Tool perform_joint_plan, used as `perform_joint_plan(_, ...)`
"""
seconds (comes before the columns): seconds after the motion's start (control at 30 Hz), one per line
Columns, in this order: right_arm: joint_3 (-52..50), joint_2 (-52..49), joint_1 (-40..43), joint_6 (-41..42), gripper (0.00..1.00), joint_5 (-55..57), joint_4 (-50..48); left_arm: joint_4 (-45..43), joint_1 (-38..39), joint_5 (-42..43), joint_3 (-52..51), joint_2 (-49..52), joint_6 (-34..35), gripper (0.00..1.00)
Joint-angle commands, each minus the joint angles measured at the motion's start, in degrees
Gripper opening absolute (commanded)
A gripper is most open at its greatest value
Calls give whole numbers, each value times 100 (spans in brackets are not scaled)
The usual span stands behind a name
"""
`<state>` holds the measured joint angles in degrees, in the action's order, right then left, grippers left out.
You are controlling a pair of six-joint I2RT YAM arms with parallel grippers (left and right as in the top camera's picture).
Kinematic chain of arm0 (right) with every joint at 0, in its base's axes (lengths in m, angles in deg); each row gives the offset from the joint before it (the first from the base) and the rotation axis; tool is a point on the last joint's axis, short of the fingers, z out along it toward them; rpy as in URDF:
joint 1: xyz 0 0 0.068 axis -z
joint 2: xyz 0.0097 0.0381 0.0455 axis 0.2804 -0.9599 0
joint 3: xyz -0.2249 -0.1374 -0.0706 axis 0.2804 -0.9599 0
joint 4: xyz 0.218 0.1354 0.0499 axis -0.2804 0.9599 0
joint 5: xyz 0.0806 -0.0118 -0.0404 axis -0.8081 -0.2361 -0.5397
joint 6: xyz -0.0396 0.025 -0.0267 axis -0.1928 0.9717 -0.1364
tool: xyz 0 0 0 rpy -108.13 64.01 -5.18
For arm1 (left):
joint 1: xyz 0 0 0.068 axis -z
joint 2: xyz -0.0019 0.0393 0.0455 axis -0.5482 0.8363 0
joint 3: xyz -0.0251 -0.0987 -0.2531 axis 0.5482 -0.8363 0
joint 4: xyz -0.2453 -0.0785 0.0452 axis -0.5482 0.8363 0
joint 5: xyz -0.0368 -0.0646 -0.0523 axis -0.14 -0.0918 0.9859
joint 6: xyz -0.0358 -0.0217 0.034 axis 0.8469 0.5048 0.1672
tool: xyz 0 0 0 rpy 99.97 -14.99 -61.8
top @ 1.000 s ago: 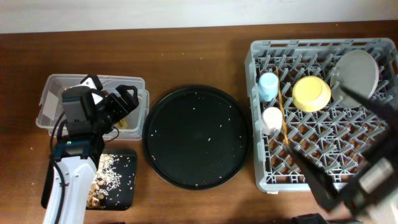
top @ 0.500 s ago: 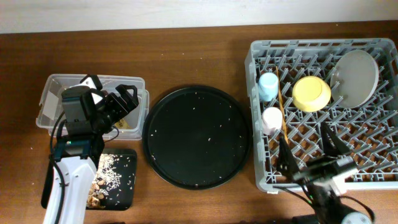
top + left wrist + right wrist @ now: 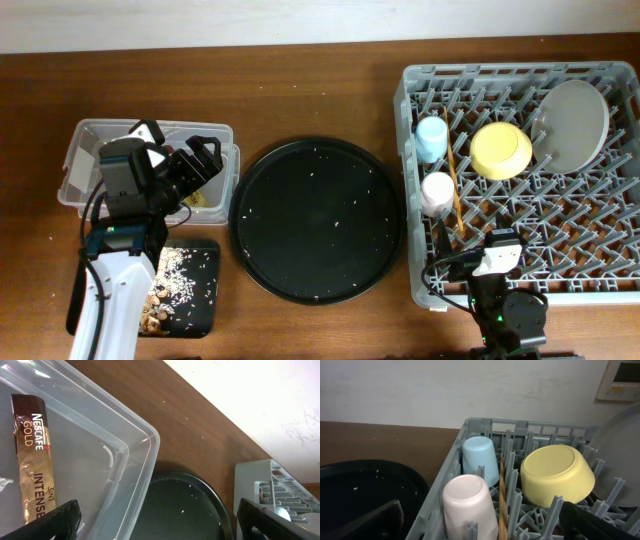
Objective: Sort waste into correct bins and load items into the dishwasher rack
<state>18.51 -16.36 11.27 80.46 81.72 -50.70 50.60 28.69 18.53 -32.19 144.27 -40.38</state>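
Waste: brown-and-gold wrapper (image 3: 31, 455), flat in the clear tub (image 3: 135, 430) (lettering legible).
Left gripper (image 3: 157, 512): fingers spread above the tub, empty.
Right gripper (image 3: 480, 517): spread, empty.
Change: right arm (image 3: 497, 300) drawn back to the rack's (image 3: 520, 255) near edge.

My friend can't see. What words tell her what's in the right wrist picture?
A grey dishwasher rack holds an upside-down pink cup and light-blue cup, wooden chopsticks beside them, and an overturned yellow bowl on the right. A pale plate stands at the far right; a black round tray lies left of the rack.
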Motion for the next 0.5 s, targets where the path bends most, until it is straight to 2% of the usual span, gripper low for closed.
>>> perform_joint_plan(0.0,-33,52,22,-33,98,-35,39,-9,0,63,57,-42,-111,99)
perform_joint_plan(0.27,-33,52,22,-33,98,-35,39,-9,2,63,42,-48,-111,99)
perform_joint_plan(0.33,-33,52,22,-33,98,-35,39,258,2,63,33,-216,-111,99)
perform_joint_plan(0.4,-33,52,22,-33,98,-35,39,511,2,63,-151,-844,-111,99)
perform_joint_plan(0.47,-33,52,22,-33,98,-35,39,570,2,63,-717,-2085,-109,99)
